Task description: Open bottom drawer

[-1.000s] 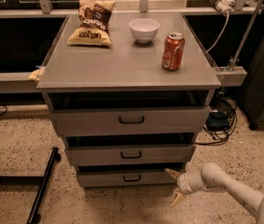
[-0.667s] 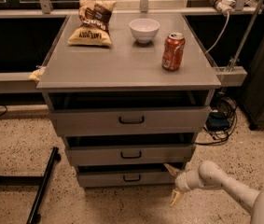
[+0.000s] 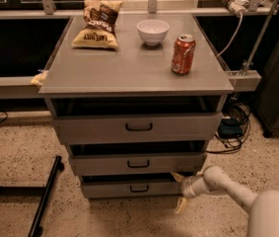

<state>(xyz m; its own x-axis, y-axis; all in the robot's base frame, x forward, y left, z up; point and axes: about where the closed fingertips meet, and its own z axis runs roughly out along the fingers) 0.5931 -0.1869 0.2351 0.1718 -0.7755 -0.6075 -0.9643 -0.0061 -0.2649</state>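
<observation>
The bottom drawer is the lowest and narrowest grey front of the cabinet, with a small black bar handle at its centre. It stands slightly out, with a dark gap above it. My gripper is at the drawer's right end, low near the floor. Its pale fingers are spread, one by the drawer's upper right corner and one below it. The white arm reaches in from the lower right. The gripper holds nothing.
The middle drawer and top drawer are above, both partly pulled out. On the cabinet top stand a chip bag, a white bowl and a red soda can. A black stand leg lies left on the floor; cables at the right.
My gripper has moved slightly left, closer to the bottom drawer's right end. The drawers have not visibly moved.
</observation>
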